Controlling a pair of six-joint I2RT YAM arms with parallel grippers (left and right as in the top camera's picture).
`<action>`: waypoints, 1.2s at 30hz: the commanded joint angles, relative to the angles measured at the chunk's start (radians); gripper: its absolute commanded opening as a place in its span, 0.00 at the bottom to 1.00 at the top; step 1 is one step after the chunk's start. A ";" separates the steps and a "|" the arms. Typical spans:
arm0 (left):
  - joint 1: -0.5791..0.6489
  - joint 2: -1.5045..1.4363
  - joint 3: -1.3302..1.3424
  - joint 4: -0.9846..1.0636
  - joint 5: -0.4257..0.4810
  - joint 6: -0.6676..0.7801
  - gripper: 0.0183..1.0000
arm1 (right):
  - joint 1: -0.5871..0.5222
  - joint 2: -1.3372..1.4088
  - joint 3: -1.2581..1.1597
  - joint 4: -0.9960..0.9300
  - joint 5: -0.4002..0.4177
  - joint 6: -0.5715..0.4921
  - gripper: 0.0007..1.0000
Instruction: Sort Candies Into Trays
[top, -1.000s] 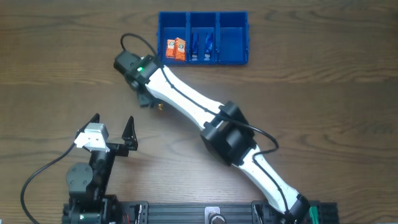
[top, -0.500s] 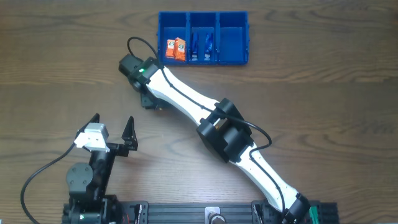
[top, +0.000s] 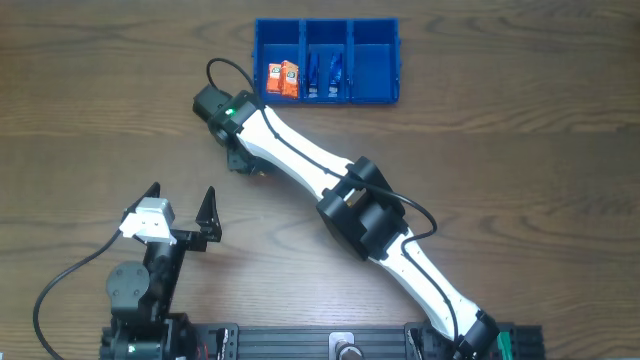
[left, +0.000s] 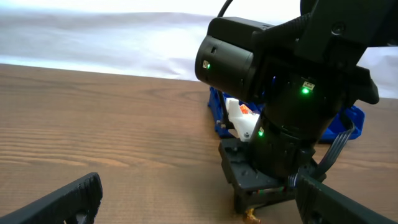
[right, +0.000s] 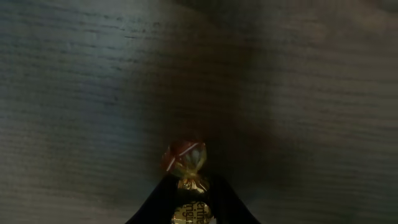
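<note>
My right gripper (top: 245, 163) stands left of centre, below and left of the blue three-compartment tray (top: 375, 98). It is shut on a gold-wrapped candy (right: 185, 159), pinched by its body just above the wood. The same candy (left: 250, 216) peeks out under that gripper in the left wrist view. The tray's left compartment holds orange candies (top: 282, 79), the middle one blue candies (top: 326, 78), and the right one is bare. My left gripper (top: 181, 192) stands open near the front left with nothing between its fingers.
The brown wooden table (top: 520, 180) stretches bare to the right and far left. The right arm's white links (top: 330, 185) cross the middle diagonally. A black cable (top: 225, 72) loops off the right wrist close to the tray's left wall.
The right gripper has come down a little and closed on the candy. The left arm has not moved.
</note>
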 joint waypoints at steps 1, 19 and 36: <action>0.005 -0.005 -0.020 -0.031 0.021 0.011 1.00 | -0.061 -0.238 0.002 -0.003 0.140 -0.106 0.14; 0.005 -0.005 -0.020 -0.031 0.021 0.011 1.00 | -0.521 -0.279 0.001 0.155 0.151 -0.338 0.15; 0.005 -0.005 -0.020 -0.031 0.021 0.011 1.00 | -0.522 -0.186 -0.001 0.196 0.151 -0.347 0.58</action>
